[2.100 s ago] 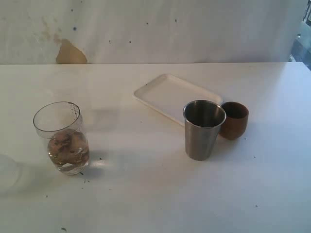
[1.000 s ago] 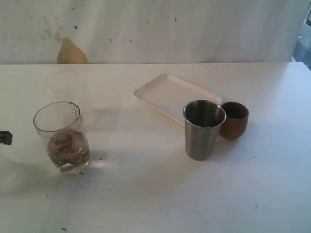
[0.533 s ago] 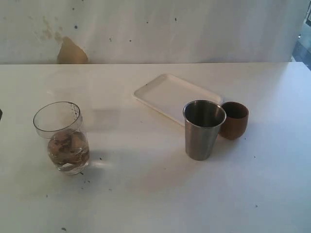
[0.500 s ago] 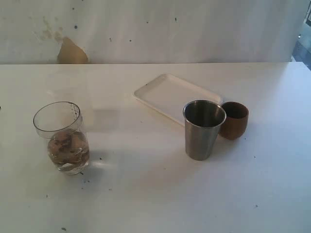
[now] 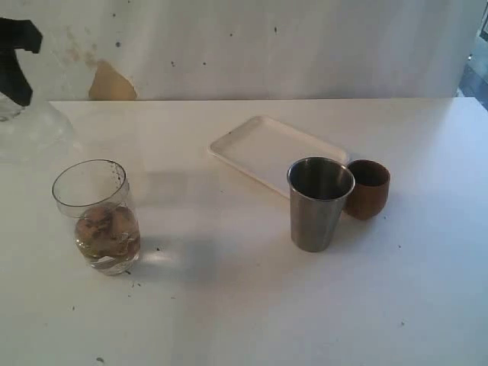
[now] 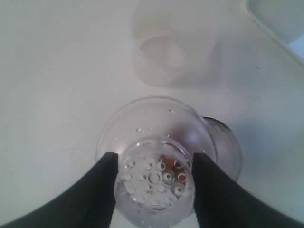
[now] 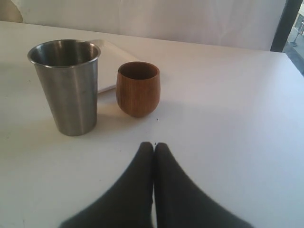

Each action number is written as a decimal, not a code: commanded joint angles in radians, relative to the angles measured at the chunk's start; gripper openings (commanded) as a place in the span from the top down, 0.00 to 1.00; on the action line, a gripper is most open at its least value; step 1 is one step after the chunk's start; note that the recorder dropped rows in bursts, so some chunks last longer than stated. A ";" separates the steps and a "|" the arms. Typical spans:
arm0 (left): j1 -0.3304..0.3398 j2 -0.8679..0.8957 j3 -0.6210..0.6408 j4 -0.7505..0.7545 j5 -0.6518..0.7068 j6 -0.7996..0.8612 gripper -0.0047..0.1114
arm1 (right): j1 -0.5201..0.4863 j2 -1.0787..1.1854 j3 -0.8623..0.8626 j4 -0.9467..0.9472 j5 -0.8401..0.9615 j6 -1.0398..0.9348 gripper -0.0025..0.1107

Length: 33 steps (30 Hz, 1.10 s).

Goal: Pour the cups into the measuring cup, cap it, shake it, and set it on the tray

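Clamped on the frosted cup [image 6: 156,123], the left end effector [image 6: 154,159] could topple the measuring cup [image 5: 97,221] near the bench's [image 5: 252,305] left edge if lowered off-centre; the right end effector [image 7: 153,147] is pinched together.

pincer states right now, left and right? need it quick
left pincer: closed on the frosted plastic cup
right pincer: shut, holding nothing
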 commanded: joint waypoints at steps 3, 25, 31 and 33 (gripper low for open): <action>-0.128 0.075 -0.006 0.010 0.005 -0.061 0.96 | -0.002 -0.005 0.004 -0.001 -0.007 -0.005 0.98; -0.190 0.121 -0.006 0.073 0.005 -0.091 0.96 | -0.002 -0.005 0.004 -0.001 -0.007 -0.005 0.98; -0.190 0.121 -0.006 0.049 0.005 -0.077 0.96 | -0.002 -0.005 0.004 -0.001 -0.007 -0.005 0.98; -0.190 0.123 -0.006 0.049 0.005 -0.075 0.96 | -0.002 -0.005 0.004 -0.001 -0.007 -0.005 0.98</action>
